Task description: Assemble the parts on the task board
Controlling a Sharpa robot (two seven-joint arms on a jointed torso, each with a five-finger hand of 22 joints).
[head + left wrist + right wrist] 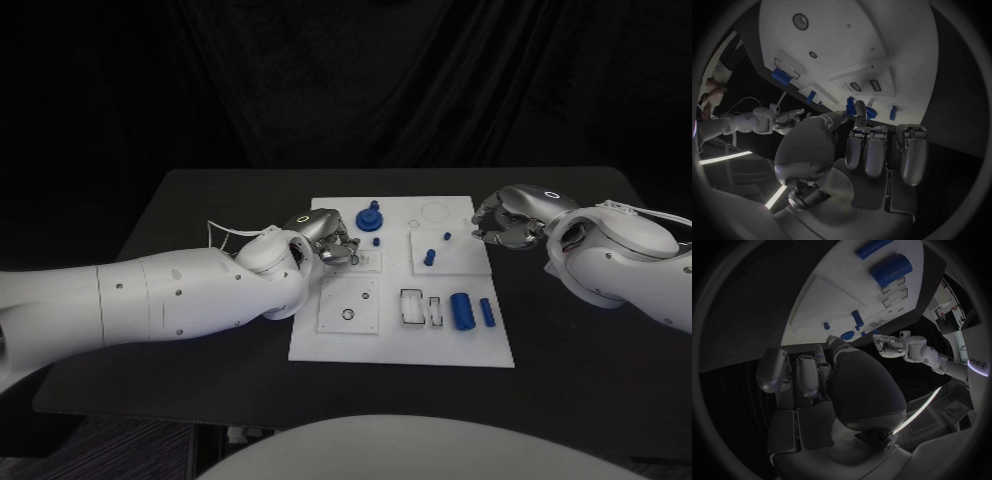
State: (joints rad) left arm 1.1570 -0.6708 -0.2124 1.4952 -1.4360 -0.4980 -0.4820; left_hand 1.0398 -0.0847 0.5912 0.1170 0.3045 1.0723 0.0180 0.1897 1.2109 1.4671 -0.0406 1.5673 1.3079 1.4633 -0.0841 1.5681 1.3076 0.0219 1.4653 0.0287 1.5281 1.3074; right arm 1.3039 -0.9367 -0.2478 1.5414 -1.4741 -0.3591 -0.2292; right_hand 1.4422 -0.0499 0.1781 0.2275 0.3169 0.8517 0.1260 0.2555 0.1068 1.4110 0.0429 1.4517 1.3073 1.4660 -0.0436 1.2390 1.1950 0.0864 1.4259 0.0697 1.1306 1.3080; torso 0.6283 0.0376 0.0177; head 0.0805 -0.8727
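Parts lie loose on the task board, so with your left hand's fingers likely closed on something, spread your right hand before reaching for one.

1. The left hand does not touch the board beneath it.
2. The right hand does not hide its own fingertips from us.

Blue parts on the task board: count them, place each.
7: a knob at the far edge, a small piece behind it and another in front, two pegs on the right panel, two cylinders nearest. The left robot hand may hide more.
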